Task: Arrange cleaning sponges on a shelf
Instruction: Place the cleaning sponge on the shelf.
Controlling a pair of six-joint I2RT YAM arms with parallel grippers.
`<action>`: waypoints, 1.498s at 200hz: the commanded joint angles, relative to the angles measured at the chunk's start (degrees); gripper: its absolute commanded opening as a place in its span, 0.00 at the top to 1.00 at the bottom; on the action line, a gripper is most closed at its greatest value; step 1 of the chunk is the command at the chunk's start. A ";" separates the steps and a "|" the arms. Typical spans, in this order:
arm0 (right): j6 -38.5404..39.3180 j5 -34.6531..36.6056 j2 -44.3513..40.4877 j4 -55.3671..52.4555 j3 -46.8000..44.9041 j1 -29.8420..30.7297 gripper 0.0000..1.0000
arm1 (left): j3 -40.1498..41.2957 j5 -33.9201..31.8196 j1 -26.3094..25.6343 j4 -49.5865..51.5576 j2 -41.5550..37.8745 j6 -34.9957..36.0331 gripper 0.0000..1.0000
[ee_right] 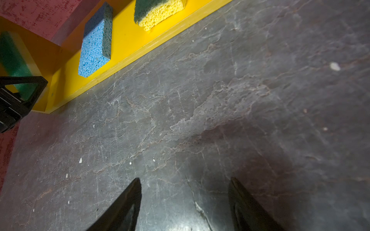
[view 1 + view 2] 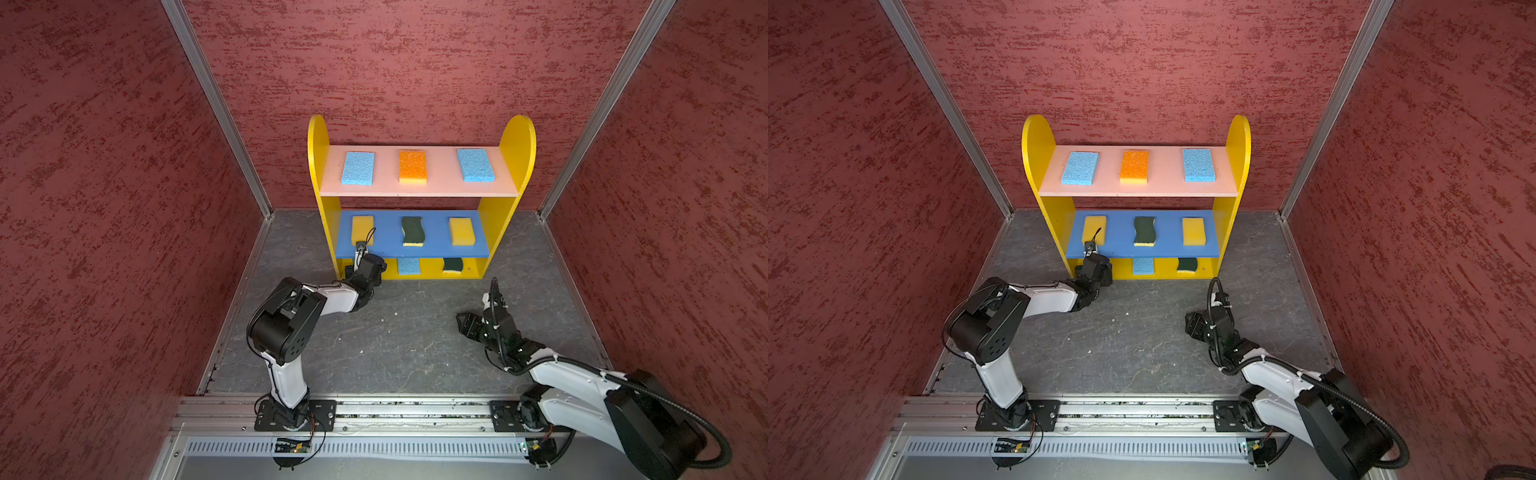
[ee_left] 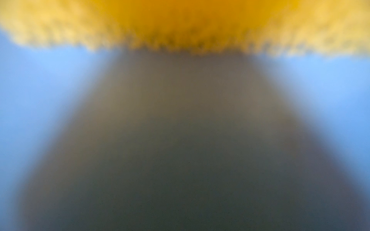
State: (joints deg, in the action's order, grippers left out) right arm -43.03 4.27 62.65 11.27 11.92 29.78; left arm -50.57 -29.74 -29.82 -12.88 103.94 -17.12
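The shelf [image 2: 515,141] stands against the back wall. Its pink top board holds a blue sponge [image 2: 358,167], an orange-topped one [image 2: 413,166] and another blue one [image 2: 475,165]. On the blue board lie two yellow sponges [image 2: 362,226] [image 2: 462,231] and a dark green wavy one [image 2: 412,231]. A light blue sponge [image 2: 408,266] and a dark green one [image 2: 453,264] sit on the bottom board. My left wrist [image 2: 369,269] reaches under the blue board at the left end, jaws hidden. One left finger [image 1: 26,88] shows against a bright green sponge [image 1: 12,58]. My right gripper [image 1: 185,180] hangs open over the floor.
The grey stone-patterned floor [image 2: 407,340] lies between the arms and the shelf, with red textured walls on three sides. The left wrist view is a blur of a yellow sponge [image 3: 180,20] and the blue board [image 3: 30,90]. An aluminium rail [image 2: 415,409] carries both arm bases.
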 commanded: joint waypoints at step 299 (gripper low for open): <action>-7.72 -0.07 -7.17 -0.36 6.65 10.58 0.44 | 13.57 -0.53 -2.59 42.55 -47.40 -11.18 0.22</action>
State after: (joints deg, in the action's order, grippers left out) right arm -48.64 0.91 54.04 8.93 14.68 36.40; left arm -38.20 -30.11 -33.76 20.25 60.38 -23.33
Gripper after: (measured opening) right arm 0.560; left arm 0.789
